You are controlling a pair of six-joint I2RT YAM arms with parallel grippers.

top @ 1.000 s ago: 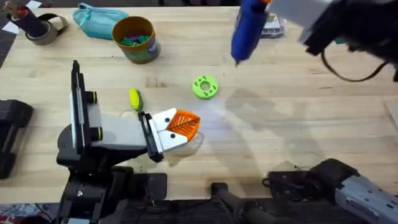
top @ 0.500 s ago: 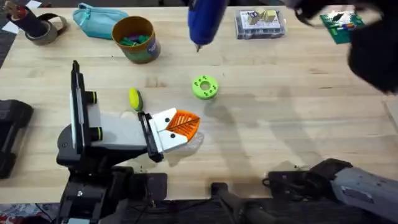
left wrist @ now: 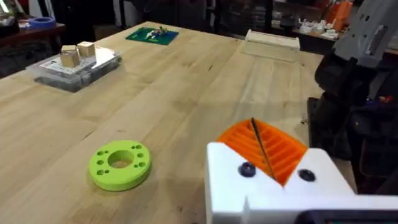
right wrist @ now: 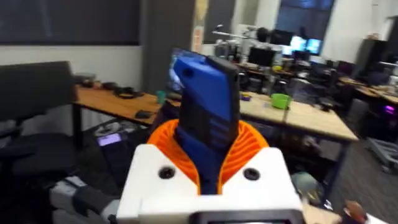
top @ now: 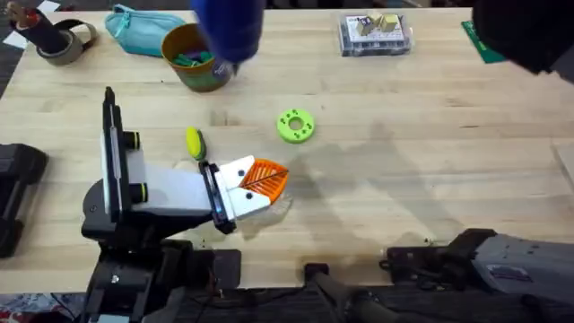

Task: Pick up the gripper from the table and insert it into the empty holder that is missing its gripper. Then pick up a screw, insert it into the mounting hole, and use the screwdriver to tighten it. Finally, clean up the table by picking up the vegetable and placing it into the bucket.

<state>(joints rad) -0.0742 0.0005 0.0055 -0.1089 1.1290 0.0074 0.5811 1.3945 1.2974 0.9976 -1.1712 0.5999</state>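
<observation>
A pale wooden table [top: 421, 179] seen from above, with two robot arms based at its near edge. The left gripper [top: 269, 180] lies low over the table near the middle, pointing right. Its white fingers with orange ribbed pads [left wrist: 264, 146] are pressed together with nothing between them, and they rest just above the wood.

The screwdriver [top: 229, 27], a thick blue cylinder, appears large and blurred at the far side of the table, raised well above the surface. In the overhead view it overlaps the right rim of the bucket [top: 193, 56], a round yellow-brown tub with a green band. In the right wrist view, the right gripper [right wrist: 208, 152] is clamped on the screwdriver [right wrist: 208, 112]: the blue body stands between its orange pads and points away from the camera, with an office room behind it.

The vegetable [top: 194, 142], a small yellow oval with a green end, lies on the table just beside the left arm's white wrist, behind and to the left of the left gripper's tips, and well apart from the bucket. A flat lime-green ring with holes [top: 295, 126] lies on the wood just beyond the left gripper; in the left wrist view the ring [left wrist: 120, 165] sits near the fingertips.

A clear plastic box of small parts [top: 375, 34] sits at the far edge, and a teal zip pouch [top: 139, 29] lies left of the bucket.
</observation>
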